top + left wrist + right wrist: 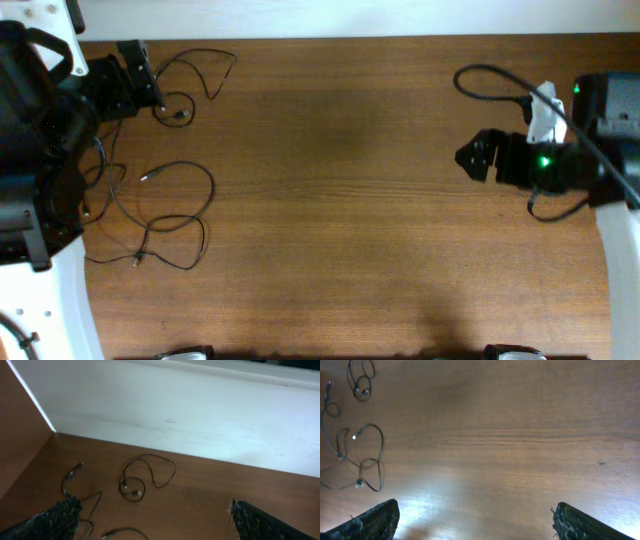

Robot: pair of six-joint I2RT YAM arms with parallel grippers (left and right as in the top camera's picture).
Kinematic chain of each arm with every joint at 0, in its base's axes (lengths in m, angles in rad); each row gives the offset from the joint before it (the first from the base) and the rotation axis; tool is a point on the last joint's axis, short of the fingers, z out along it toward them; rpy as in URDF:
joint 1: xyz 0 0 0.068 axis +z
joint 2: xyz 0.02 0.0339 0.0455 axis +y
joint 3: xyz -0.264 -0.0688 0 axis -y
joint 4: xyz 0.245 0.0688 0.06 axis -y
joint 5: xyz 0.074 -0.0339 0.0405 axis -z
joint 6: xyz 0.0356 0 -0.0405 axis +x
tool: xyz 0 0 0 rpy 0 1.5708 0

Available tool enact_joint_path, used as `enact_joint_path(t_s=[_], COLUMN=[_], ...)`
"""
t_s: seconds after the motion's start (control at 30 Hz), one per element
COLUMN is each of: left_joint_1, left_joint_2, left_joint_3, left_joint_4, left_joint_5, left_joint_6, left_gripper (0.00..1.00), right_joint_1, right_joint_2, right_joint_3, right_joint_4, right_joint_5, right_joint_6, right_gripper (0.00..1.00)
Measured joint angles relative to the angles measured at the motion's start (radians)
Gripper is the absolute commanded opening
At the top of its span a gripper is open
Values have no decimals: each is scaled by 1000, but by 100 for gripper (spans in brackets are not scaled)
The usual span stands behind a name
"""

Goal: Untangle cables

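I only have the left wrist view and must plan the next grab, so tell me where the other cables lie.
Observer: More cables lie in loose, crossing loops beside the left arm.
Operator: Report the right gripper.
Observer: The right gripper is open and empty, far across the table from those loops.
Operator: Say whether my small cable joins those loops.
Observer: From overhead, the small cable appears to lie apart from them.
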Motion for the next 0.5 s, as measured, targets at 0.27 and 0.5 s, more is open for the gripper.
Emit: enact_joint_path(t_s=[0.27, 0.5], left_joint_1=[0, 0], left_joint_2=[2, 2], left_joint_3=[0, 0], left_joint_4=[-3, -3], left_joint_5=[7, 7], left_joint_6=[0, 0], left_gripper=[99, 99], right_joint_1=[15, 15], right_joint_2=[-237, -230], right_joint_3=[0, -4], right_joint_4=[-32, -5], right_joint_5=[69, 100], right_joint_6=[-13, -23], right_gripper=[99, 99])
